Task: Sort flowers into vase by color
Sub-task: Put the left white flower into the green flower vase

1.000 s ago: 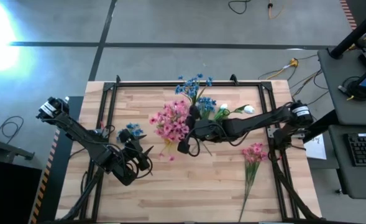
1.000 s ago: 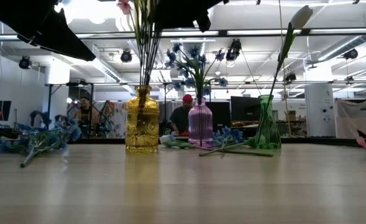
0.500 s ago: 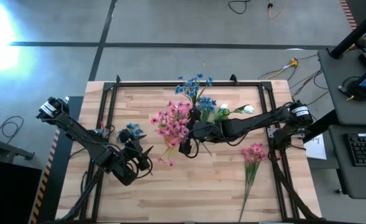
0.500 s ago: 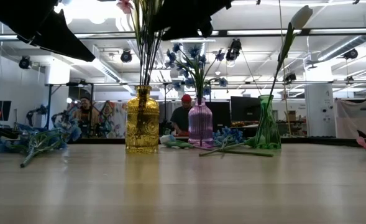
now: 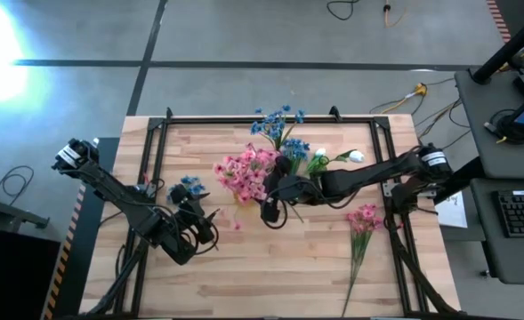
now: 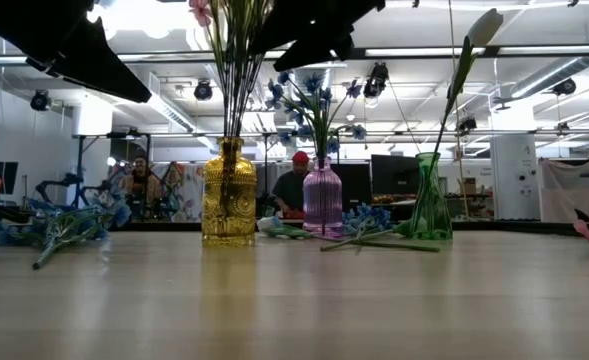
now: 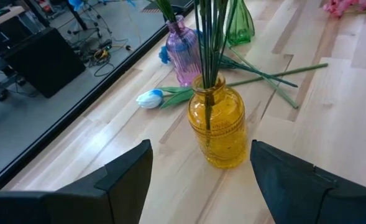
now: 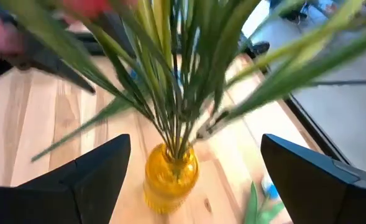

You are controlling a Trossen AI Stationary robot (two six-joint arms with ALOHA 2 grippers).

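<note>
Left hand [image 5: 210, 222]: fingers spread, empty, beside a blue spray [image 5: 187, 188] lying on the surface [image 5: 270, 267].
Yellow vase [image 6: 228, 195]: upright, holding the pink flowers [image 5: 244, 173], stems near vertical.
Right hand [image 5: 270, 209]: released, just right of that bunch and nearer it than the left.
Pink spray [image 5: 362, 222]: lies lengthwise by the right edge, unsorted.
Change: right hand has drawn slightly rightward, away from the bunch.

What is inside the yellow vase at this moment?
The yellow vase holds a bundle of green stems topped with pink blossoms. The tinted glass hides the stem ends and whether there is water.
</note>
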